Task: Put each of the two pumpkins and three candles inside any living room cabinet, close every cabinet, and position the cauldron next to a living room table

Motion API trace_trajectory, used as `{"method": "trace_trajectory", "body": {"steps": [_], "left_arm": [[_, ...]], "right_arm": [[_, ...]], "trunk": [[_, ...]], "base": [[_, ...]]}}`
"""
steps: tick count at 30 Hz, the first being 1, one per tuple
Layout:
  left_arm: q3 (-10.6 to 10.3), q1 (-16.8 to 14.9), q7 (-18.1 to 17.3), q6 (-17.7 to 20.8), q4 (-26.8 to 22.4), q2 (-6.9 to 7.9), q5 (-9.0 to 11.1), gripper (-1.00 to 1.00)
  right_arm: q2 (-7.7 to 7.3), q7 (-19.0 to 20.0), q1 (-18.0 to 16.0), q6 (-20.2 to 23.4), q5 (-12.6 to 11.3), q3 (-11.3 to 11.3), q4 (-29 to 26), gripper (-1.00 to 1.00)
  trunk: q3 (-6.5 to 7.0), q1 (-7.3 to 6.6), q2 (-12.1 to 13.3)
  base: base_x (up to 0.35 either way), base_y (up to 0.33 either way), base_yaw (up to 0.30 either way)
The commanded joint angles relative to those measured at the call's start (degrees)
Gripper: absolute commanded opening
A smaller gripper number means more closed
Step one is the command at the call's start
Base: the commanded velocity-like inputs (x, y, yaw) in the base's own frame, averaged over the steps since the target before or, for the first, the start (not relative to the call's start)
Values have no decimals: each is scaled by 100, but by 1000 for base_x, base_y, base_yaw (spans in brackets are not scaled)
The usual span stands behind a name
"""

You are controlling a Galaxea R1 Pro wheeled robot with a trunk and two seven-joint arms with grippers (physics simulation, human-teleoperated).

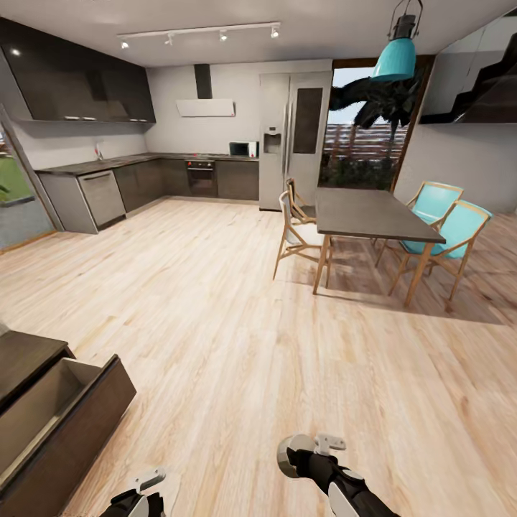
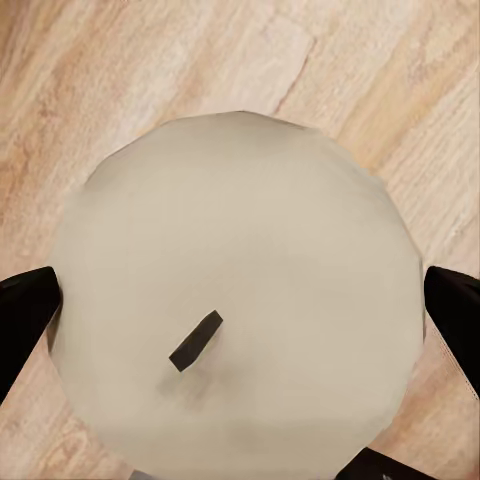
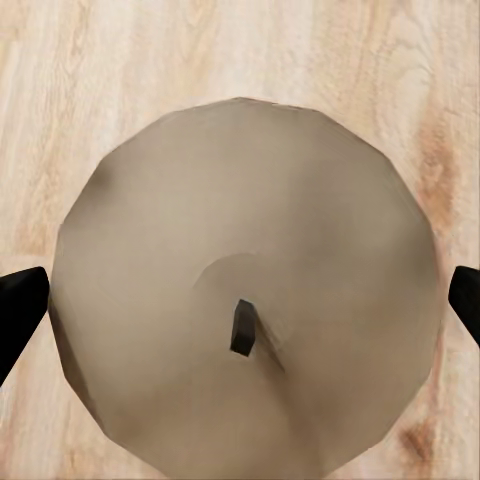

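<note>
Each gripper holds one candle, a stubby whitish cylinder with a dark wick. In the left wrist view the candle (image 2: 240, 300) sits between the dark fingers (image 2: 22, 310) of my left gripper (image 2: 240, 315), which is shut on it. My right gripper (image 3: 240, 300) is shut on the other candle (image 3: 250, 230). In the head view both grippers hang low over the wooden floor, the left gripper (image 1: 147, 488) and the right gripper (image 1: 316, 451) with its candle (image 1: 291, 456). The cabinet (image 1: 79, 438) stands at the lower left with one drawer pulled open, its pale inside showing. The pumpkins, cauldron and table are out of view.
A dark dining table (image 1: 373, 212) with wooden and teal chairs (image 1: 449, 230) stands at the right. Kitchen counters (image 1: 108, 190) and a fridge (image 1: 291, 136) line the far wall. A teal lamp (image 1: 396, 54) hangs overhead. Bare wooden floor (image 1: 215, 309) stretches ahead.
</note>
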Motion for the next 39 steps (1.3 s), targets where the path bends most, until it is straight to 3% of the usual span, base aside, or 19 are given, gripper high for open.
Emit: {"method": "trace_trajectory", "body": {"steps": [1,10,20,39], "left_arm": [[-12,0,33,28,-10,1,41,-100],[-16,0,33,28,105,1,33,-100],[-12,0,33,-275,113,1,53,-100],[-12,0,33,-297,113,1,47,-100]], "right_arm": [[-4,-18,-3,17,-39,19,-10,-100],[-4,-15,-2,17,-39,19,-10,-100],[-5,-2,-2,17,-36,19,-18,-100],[-4,15,-2,17,-36,19,-19,-100]], "trunk": [[-5,2,-3],[-5,2,-3],[-5,2,-3],[-5,2,-3]], "base": [[214,-89,290],[210,-131,241],[204,-227,13],[228,-235,0]]}}
